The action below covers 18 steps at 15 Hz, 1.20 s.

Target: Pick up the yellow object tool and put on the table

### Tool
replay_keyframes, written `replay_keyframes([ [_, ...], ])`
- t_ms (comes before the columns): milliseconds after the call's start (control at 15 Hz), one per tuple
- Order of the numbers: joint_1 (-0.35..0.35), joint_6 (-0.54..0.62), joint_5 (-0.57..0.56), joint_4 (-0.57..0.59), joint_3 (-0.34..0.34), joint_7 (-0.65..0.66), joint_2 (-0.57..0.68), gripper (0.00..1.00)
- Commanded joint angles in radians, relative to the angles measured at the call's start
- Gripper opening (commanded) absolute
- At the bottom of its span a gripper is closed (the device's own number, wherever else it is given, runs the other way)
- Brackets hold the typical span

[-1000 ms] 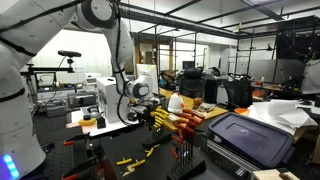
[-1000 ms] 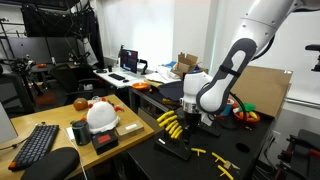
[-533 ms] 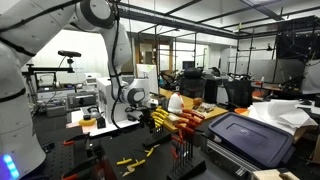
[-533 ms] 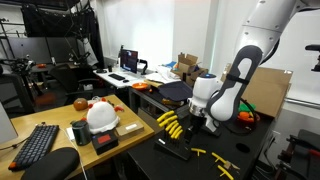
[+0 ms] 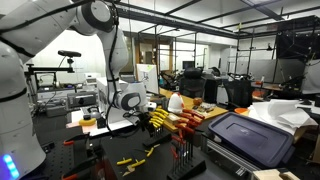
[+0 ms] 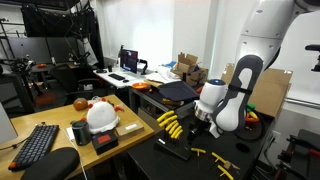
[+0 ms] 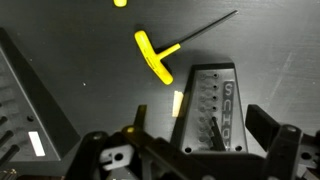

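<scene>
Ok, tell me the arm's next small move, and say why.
Probably lift straight up and clear. The yellow T-handle hex key already lies flat on the black table, beside the grey slotted holder, and the open gripper holds nothing.

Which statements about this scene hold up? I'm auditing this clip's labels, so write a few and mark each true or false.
1. The yellow T-handle tool lies flat on the dark table. True.
2. The end effector is shut on that tool. False: it is open and holds nothing, and the tool lies apart from it.
3. In an exterior view, a white helmet sits near a keyboard. True.
4. In the wrist view, the grey holder lies left of the tool. False: it lies to the right of the tool and lower in the picture.
</scene>
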Motion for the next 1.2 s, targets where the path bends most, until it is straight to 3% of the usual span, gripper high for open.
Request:
replay_keyframes([
  [0, 0.035, 0.100, 0.060, -0.028, -0.010, 0.002, 0.029, 1.00],
  [333, 0.026, 0.148, 0.099, -0.029, 0.025, -0.014, 0.057, 1.00],
  [800, -0.063, 0.148, 0.111, -0.034, 0.096, -0.014, 0.035, 1.00],
  [1133, -0.076, 0.122, 0.124, -0.028, 0.106, -0.003, 0.031, 1.00],
])
